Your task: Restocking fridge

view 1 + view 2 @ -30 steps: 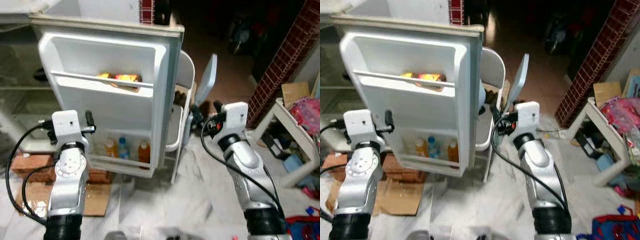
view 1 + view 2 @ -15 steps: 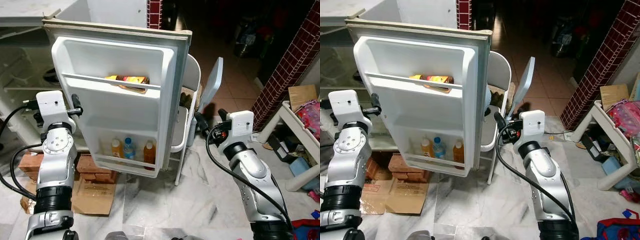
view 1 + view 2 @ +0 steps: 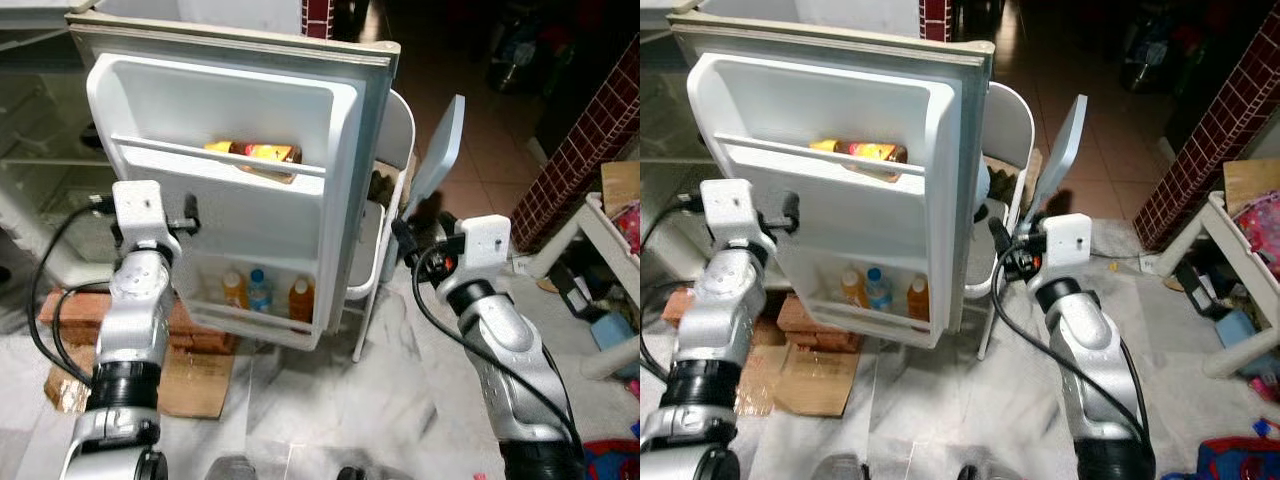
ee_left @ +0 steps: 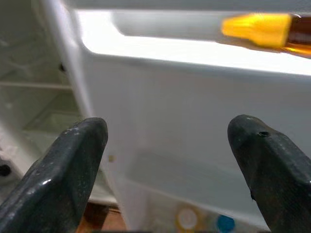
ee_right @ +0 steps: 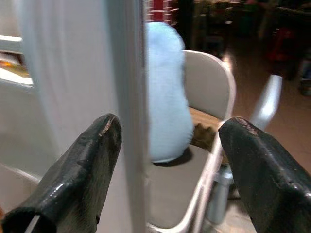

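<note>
The fridge door point(image 3: 230, 190) stood open before the robot, its inner shelves facing the camera. On the upper door shelf lay a yellow-capped bottle point(image 3: 255, 155) on its side; on the lower shelf stood three small bottles point(image 3: 262, 292) upright, side by side. The left gripper point(image 4: 167, 160) hovered at 9 o'clock of the door's inner face, jaws spread wide and holding nothing. The right gripper point(image 5: 167, 160) was at 3 o'clock, jaws also wide and empty, with the door's outer edge point(image 5: 131, 107) between them in the wrist view. Just behind the door stood a folding chair point(image 3: 1015, 150) bearing a pale blue bundle point(image 5: 167, 114). Neither gripper carried stock, so the step in hand appeared to be the handling of the door, not the placing of goods. The next move probably called for the right jaws to close on the door edge, or to withdraw, with care to clear the chair so near at 3 o'clock.
</note>
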Motion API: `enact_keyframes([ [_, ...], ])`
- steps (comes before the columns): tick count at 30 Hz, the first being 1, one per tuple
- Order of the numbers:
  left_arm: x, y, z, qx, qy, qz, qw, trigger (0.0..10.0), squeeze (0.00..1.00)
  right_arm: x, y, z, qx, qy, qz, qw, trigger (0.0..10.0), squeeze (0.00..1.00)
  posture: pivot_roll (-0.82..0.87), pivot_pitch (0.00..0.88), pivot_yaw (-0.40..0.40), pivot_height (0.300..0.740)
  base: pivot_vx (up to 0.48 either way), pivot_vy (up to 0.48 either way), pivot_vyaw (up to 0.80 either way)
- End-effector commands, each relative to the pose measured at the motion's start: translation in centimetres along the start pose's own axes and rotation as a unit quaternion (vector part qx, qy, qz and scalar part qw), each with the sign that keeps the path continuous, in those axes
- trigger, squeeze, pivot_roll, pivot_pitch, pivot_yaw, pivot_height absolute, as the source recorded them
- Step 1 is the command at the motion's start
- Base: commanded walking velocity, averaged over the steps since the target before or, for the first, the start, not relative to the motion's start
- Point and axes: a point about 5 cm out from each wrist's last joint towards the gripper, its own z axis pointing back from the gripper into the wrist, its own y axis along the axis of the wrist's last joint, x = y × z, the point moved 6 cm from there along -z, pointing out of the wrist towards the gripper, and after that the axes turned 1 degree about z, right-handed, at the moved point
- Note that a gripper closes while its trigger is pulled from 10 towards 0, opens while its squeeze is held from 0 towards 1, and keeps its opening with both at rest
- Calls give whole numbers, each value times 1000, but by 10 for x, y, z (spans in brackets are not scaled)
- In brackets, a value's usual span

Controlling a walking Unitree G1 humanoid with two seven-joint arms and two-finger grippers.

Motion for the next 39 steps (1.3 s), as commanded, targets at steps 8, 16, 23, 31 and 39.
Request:
enact_keyframes([
  [8,-9,-14,28,-10,38,27,999,10000,0,14,11,-21,9,-15,17,1000,10000,0,72,0,-25,740,0,0,-584],
  [16,-23,-15,36,-9,55,53,997,10000,0,28,24,-45,22,-29,34,999,10000,0,95,0,-36,740,0,0,-800],
  [23,-13,-19,48,-17,50,56,997,10000,0,29,37,-61,40,-33,31,998,10000,0,104,0,-40,740,0,0,-645],
  [31,-17,-18,52,-7,57,38,998,10000,0,21,22,-55,27,-18,29,999,10000,0,104,0,-37,740,0,0,0],
  [39,-14,-15,52,-6,52,30,998,10000,0,20,19,-56,30,-15,37,999,10000,0,110,0,-36,740,0,0,0],
])
